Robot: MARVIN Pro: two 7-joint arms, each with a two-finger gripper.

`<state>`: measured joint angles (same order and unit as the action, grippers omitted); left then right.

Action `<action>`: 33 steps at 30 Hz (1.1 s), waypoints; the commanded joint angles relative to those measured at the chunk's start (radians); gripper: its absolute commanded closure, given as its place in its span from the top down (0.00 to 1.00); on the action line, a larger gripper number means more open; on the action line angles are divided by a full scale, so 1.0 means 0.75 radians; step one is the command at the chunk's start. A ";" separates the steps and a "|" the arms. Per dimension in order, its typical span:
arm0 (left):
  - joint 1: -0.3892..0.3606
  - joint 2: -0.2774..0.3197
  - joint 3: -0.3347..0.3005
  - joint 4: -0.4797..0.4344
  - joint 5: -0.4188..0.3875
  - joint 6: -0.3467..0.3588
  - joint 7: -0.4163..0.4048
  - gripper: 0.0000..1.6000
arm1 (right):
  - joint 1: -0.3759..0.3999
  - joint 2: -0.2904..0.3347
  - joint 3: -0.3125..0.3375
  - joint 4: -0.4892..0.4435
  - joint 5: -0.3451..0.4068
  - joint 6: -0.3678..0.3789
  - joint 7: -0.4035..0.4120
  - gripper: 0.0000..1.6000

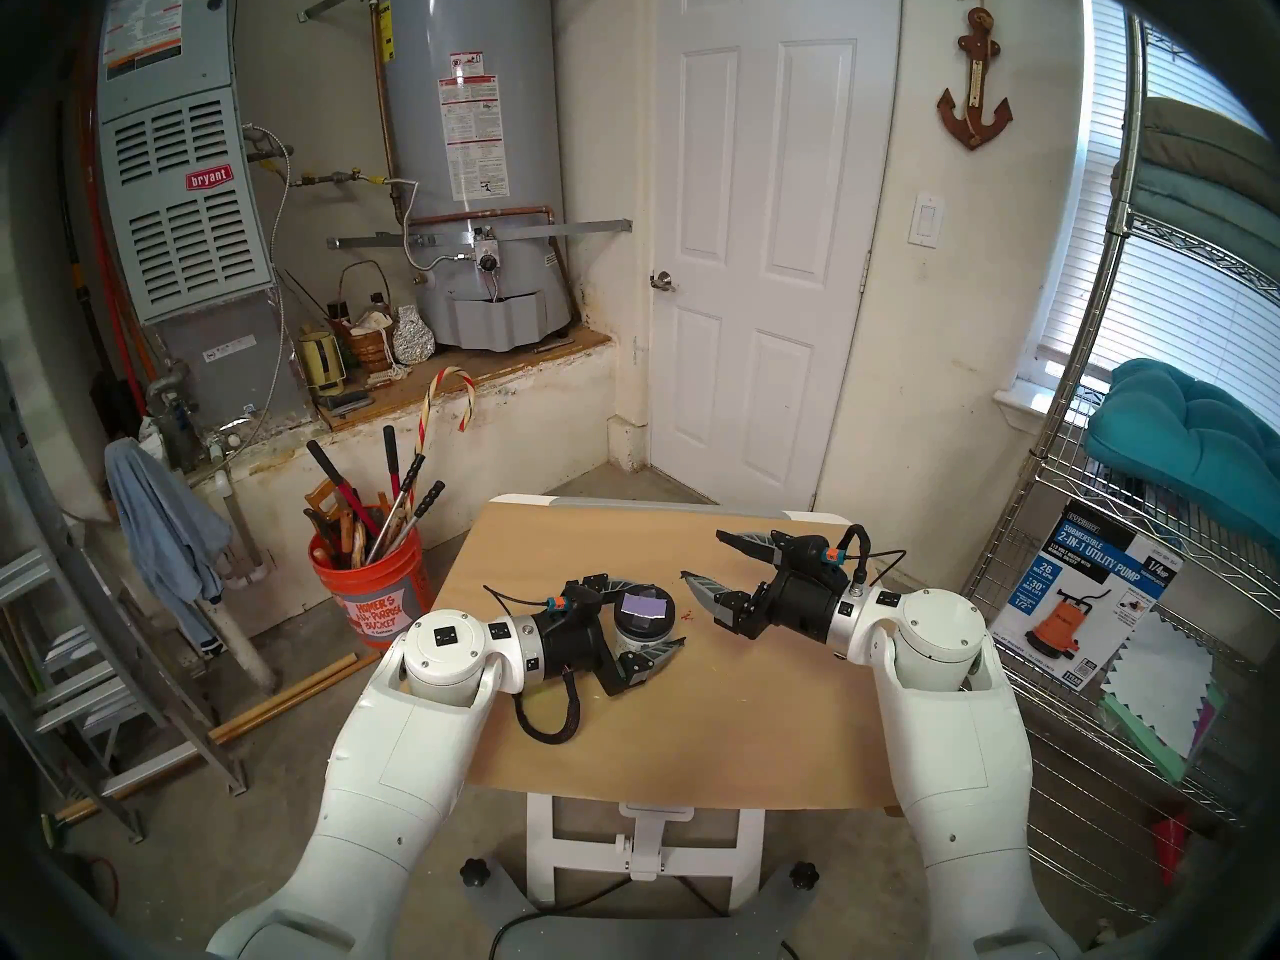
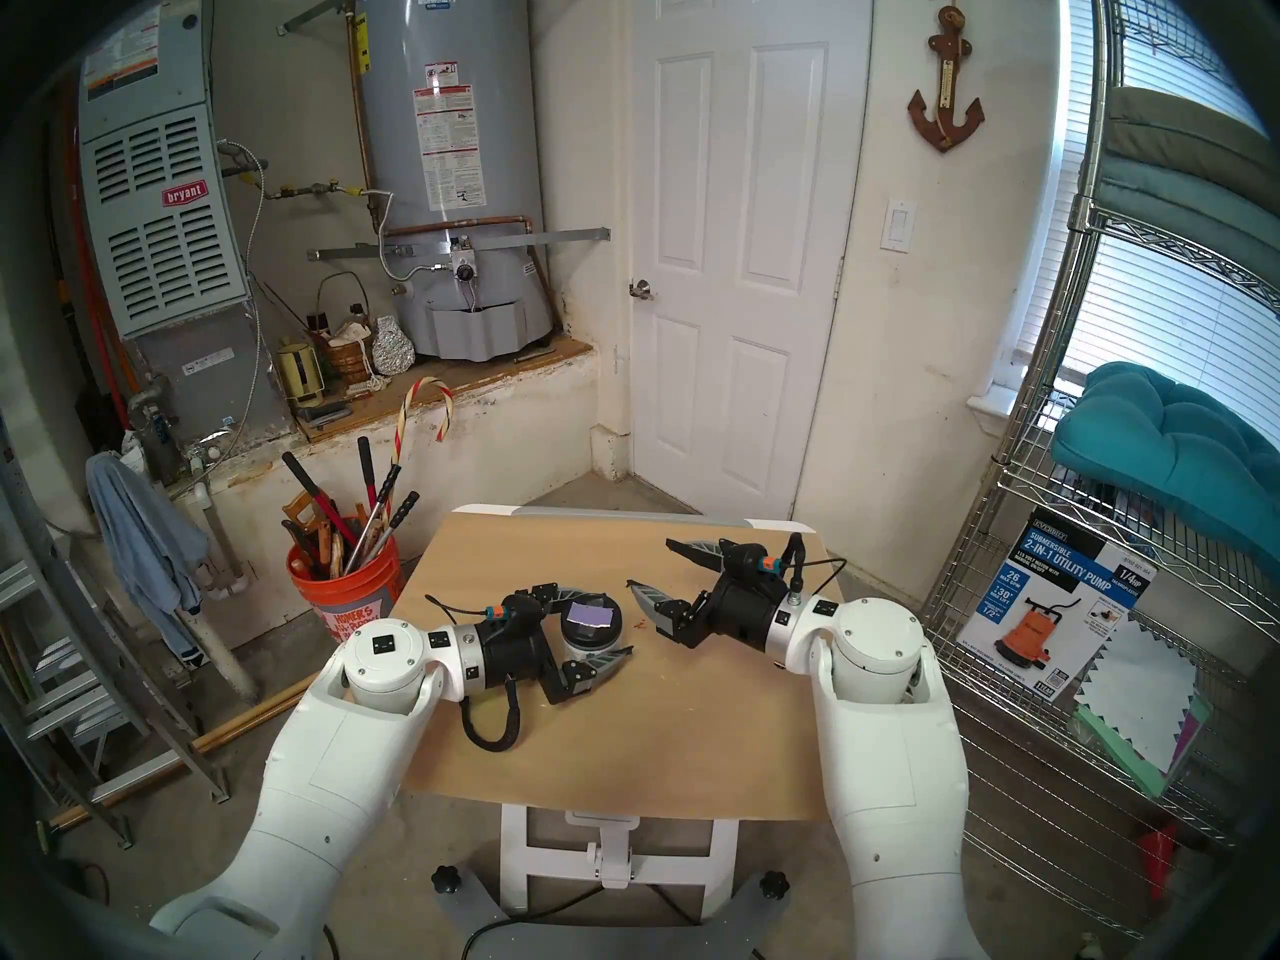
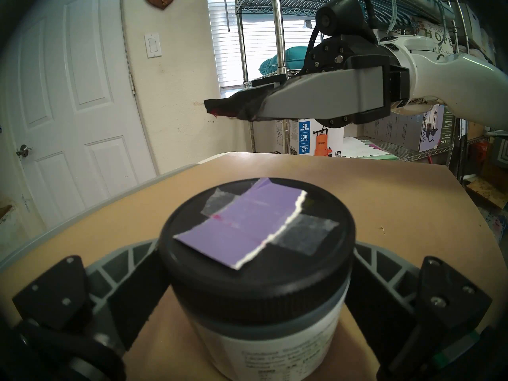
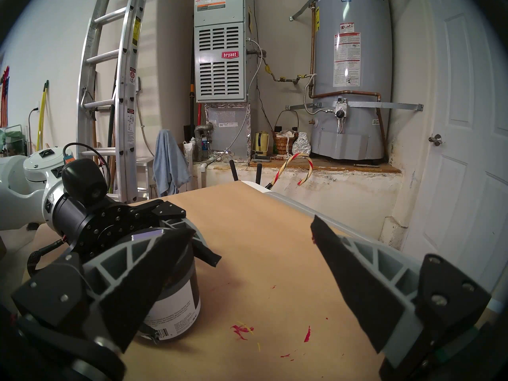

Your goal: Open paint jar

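The paint jar (image 1: 645, 616) stands upright on the wooden table (image 1: 692, 730), left of centre. It is squat, with a white printed label (image 4: 178, 298) and a black screw lid (image 3: 255, 273) that carries a taped lilac swatch (image 3: 247, 223). My left gripper (image 1: 658, 612) lies level with the table, its two fingers (image 3: 132, 289) pressed against the jar's sides just under the lid. My right gripper (image 1: 699, 555) hangs wide open above the table to the right of the jar, pointing toward it, with nothing between its fingers (image 4: 357, 276).
Red paint specks (image 4: 242, 331) mark the table between the jar and my right gripper. An orange bucket of tools (image 1: 374, 584) stands on the floor off the table's left edge. A wire shelf (image 1: 1108, 591) with boxes stands to the right.
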<state>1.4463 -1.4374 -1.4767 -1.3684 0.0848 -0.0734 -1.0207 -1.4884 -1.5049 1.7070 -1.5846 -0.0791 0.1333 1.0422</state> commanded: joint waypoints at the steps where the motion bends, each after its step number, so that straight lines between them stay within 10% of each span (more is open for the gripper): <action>1: -0.014 -0.004 -0.003 -0.019 -0.004 0.000 0.000 1.00 | 0.016 -0.007 -0.001 -0.028 0.007 -0.004 -0.002 1.00; 33: 0.015 -0.038 -0.018 -0.004 -0.037 0.010 -0.036 1.00 | 0.016 -0.008 -0.001 -0.028 0.006 -0.004 -0.002 1.00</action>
<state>1.4822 -1.4465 -1.4787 -1.3944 0.0832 -0.0637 -1.0499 -1.4884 -1.5052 1.7071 -1.5847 -0.0793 0.1332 1.0422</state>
